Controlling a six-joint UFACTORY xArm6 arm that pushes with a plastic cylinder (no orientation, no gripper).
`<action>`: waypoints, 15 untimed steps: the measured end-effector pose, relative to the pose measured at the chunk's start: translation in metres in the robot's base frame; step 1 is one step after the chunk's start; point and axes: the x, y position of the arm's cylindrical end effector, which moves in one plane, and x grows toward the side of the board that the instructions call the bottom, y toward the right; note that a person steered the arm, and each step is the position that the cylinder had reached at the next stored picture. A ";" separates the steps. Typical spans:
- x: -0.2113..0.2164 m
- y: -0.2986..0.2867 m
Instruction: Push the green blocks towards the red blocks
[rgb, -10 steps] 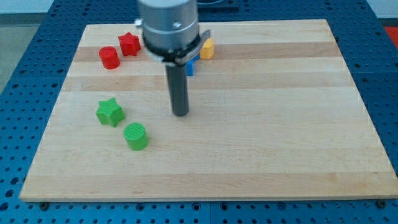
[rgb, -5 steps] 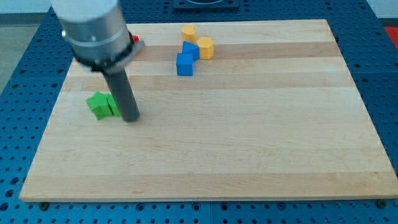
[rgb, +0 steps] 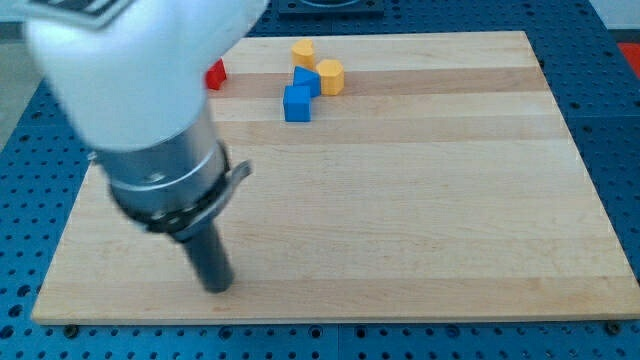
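My tip (rgb: 217, 287) rests on the wooden board (rgb: 420, 200) close to its bottom-left corner, bare and touching no block that I can see; being a plain rod, it carries nothing and has no opening to report. The bulk of the arm (rgb: 140, 100) rises from it and covers most of the board's left side up to the top-left corner. Neither green block shows anywhere in the view; if they are on the board, they lie hidden behind the arm, and I cannot tell where or how close to the tip. Of the red blocks only a sliver of one red block (rgb: 215, 74) peeks out beside the arm near the top edge. Further right along the top edge sit two blue blocks (rgb: 297, 103), (rgb: 305, 80), a cube and a triangle, touching, with two yellow blocks (rgb: 332, 76), (rgb: 303, 51) just beside them. By my judgement the green blocks will be light, rigid pieces that slide readily on the smooth wood and may spin or slip off a rounded rod, so the push should meet each one squarely on the face turned away from the red blocks, through its middle.
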 end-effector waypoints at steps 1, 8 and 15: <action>-0.079 -0.047; -0.192 -0.096; -0.252 -0.087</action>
